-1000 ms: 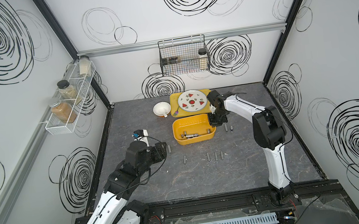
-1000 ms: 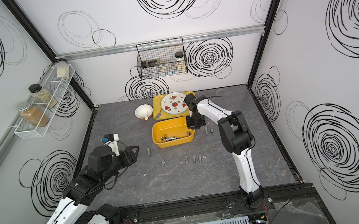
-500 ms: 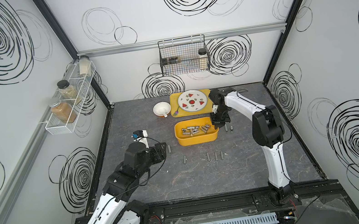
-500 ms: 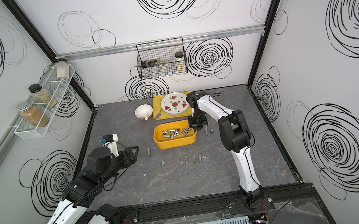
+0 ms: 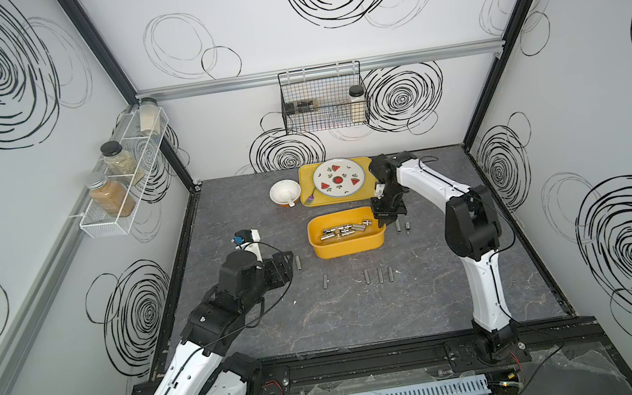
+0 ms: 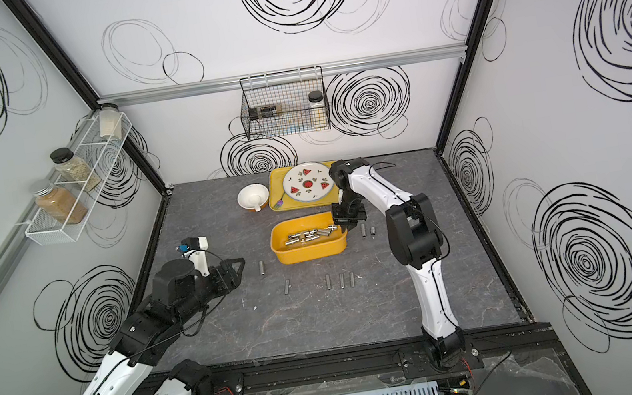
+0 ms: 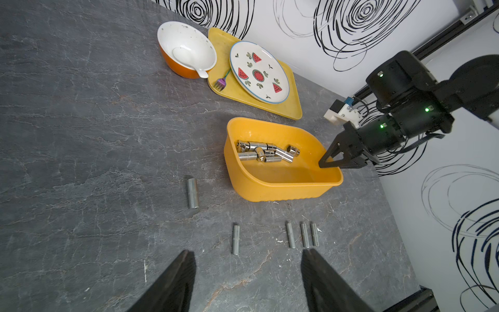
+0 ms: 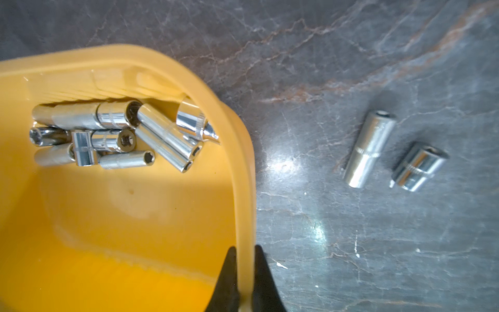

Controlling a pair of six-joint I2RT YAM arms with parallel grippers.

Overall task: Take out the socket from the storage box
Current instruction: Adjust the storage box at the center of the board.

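The storage box (image 5: 348, 246) (image 6: 309, 252) is a deep yellow-orange tub in the middle of the table. Several chrome sockets (image 5: 346, 230) (image 7: 267, 152) (image 8: 116, 135) lie heaped against its far wall. My right gripper (image 5: 386, 220) (image 6: 347, 223) (image 7: 324, 163) (image 8: 244, 251) is shut on the box's right-hand rim (image 8: 244, 189), one finger inside and one outside. Left of the box, my left gripper (image 5: 288, 267) (image 6: 238, 270) (image 7: 247, 254) hovers well above the table, open and empty.
More sockets lie loose on the table: a row (image 5: 379, 275) (image 7: 303, 235) in front of the box, one (image 5: 298, 262) at its left, two (image 5: 402, 226) (image 8: 370, 151) at its right. Behind the box stand a flat yellow tray (image 5: 308, 199) with a plate and a bowl (image 5: 285, 192).
The storage box was tipped with its opening toward the camera a second ago. It now sits flatter and slightly further right, and its sockets have slid to the far wall. The left arm has not moved.
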